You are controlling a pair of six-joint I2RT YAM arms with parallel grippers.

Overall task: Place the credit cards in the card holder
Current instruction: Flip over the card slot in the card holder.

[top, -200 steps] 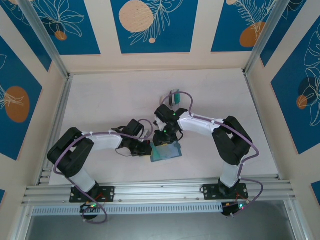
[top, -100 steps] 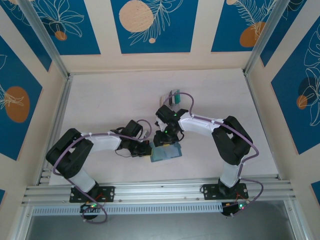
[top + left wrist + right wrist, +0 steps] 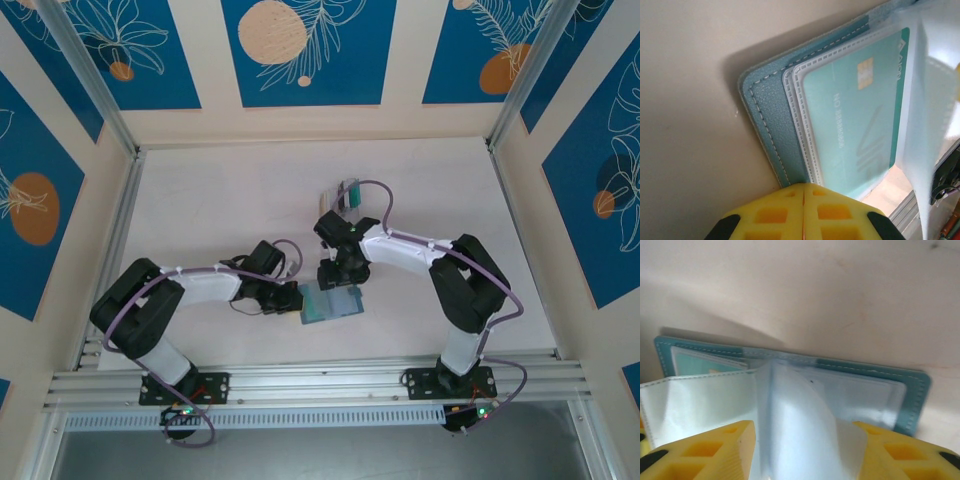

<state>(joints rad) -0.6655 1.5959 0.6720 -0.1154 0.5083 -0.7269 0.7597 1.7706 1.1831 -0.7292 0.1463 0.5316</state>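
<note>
Left gripper pinched shut on the near edge of the card holder, a credit card seated just beyond its tips; right gripper half open astride a clear pocket leaf, gripping nothing: release step judged in hand, next a clean withdrawal for another card.

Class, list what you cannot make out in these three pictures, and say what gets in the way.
- Top view: cards in the clear rack, too small to count.
- Left wrist view: print on the card, blurred; wallet's right side, behind a raised sleeve.
- Right wrist view: contents of the raised sleeve, milky, cut off below.
</note>
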